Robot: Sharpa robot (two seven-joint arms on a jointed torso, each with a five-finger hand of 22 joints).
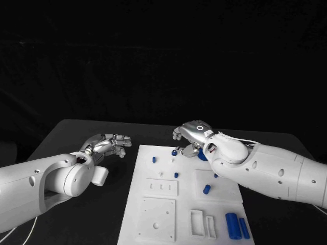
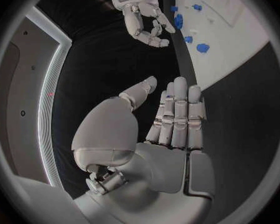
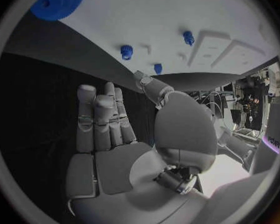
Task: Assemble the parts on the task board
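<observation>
The white task board (image 1: 158,204) lies in the middle of the black table. Small blue pegs (image 1: 154,159) (image 1: 176,174) (image 1: 206,189) stand on it, and two blue cylinders (image 1: 233,225) lie near its front right corner. A blue gear (image 3: 58,2) sits at the board's far end, partly hidden behind my right hand (image 1: 191,133) in the head view. That hand hovers over the far edge, fingers apart and empty (image 3: 115,129). My left hand (image 1: 108,145) hangs over bare table left of the board, its fingers (image 2: 177,117) partly curled, holding nothing.
Raised square and slotted blocks (image 1: 158,219) (image 1: 202,223) occupy the board's near half. Black table (image 1: 83,132) lies bare to the left and behind the board. My right forearm (image 1: 281,176) crosses the board's right side.
</observation>
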